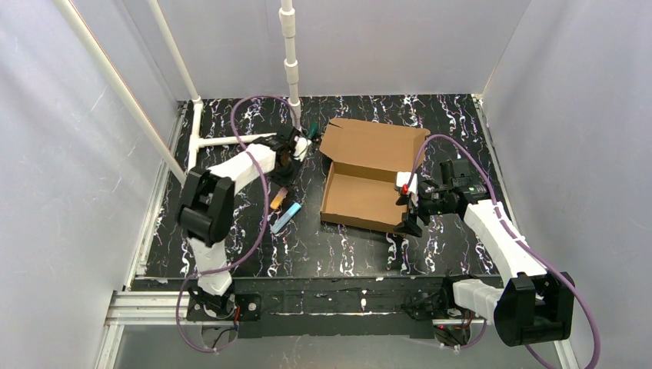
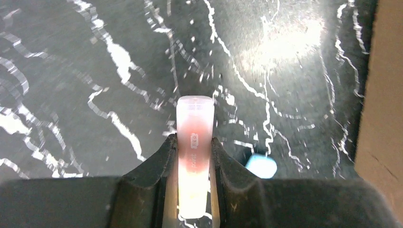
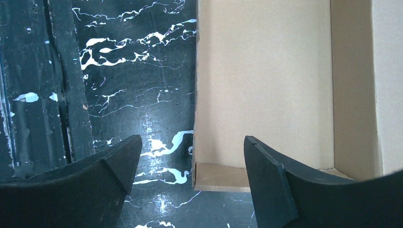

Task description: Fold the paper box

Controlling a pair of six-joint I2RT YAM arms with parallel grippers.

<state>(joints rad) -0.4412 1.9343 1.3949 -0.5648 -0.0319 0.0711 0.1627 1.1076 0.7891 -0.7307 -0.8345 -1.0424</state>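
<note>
- Paper box (image 1: pixel 369 173) is lying mid-tabletop (image 1: pixel 338 254), tray walls standing and lid lying open at the far side; the lid fold is seemingly pending.
- Left jaws are pinching a pink marker (image 2: pixel 194 126); right jaws are gaping over the box's near-right corner.
- Next move is likely calling for the marker to be parked and the lid swung over.
- Counting one box and at least two markers: one gripped, blue marker (image 1: pixel 286 219) lying loose.

Even overhead light, glare patch on table (image 2: pixel 285 42) — left wrist view soft, blurred

A: Boxes?
B: One paper box (image 1: pixel 369 165).
A: Markers?
B: Three. Pink marker (image 2: pixel 194 156) between the left gripper (image 2: pixel 194 141) fingers, blue marker (image 1: pixel 286 218) on its base side, green marker (image 1: pixel 314 127) just beyond it, too small to be certain.
A: Grippers?
B: Two, counting the right gripper (image 3: pixel 190 145).
</note>
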